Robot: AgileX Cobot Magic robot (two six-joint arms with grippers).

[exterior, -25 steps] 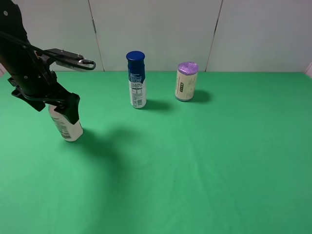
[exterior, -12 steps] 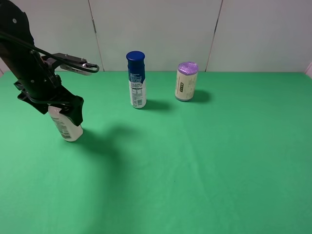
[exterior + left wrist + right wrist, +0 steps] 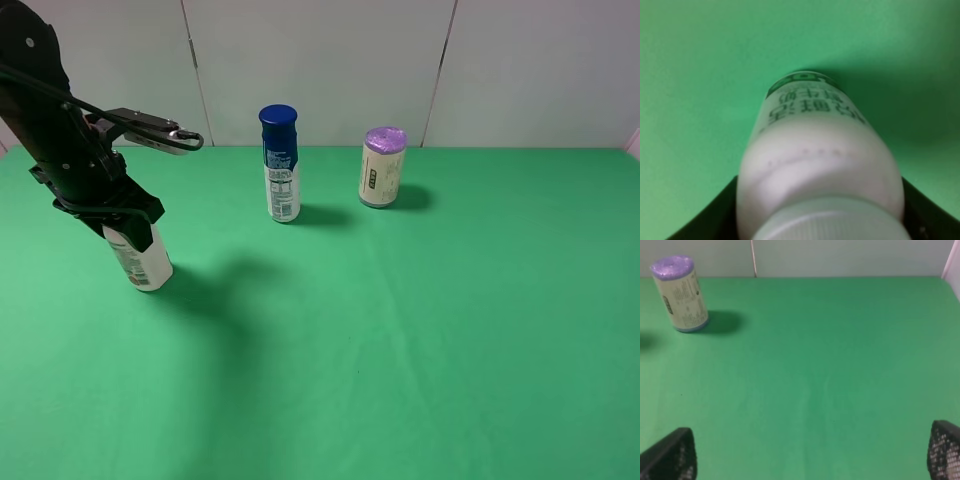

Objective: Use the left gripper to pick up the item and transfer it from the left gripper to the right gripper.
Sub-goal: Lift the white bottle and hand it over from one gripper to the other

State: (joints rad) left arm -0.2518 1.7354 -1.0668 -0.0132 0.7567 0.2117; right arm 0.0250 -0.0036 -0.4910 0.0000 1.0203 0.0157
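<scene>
On the left side of the green worktop [image 3: 400, 350], the left gripper [image 3: 128, 230] pinches the white bottle [image 3: 148, 265] near its top. In the left wrist view its two black jaws press on both sides of the bottle, just under the white cap [image 3: 835, 222]. The bottle is upright. Its cap end points up, into the gripper, and its bottom end points down. The bottom is at the worktop or just above it; I cannot tell if it touches. The lower half of the bottle, with the label, is bare, so I think that is the part the other gripper can take

The right gripper [image 3: 810, 455] does not show in the high view. In its own view its jaws are spread wide with nothing between them, over bare green. It looks well apart from the bottle, so I think the left arm must lift the bottle and bring it toward the middle

Behind, the blue-capped bottle [image 3: 280, 165] and the purple-lidded can [image 3: 382, 168] stand upright, well apart from the white bottle and out of the way
</scene>
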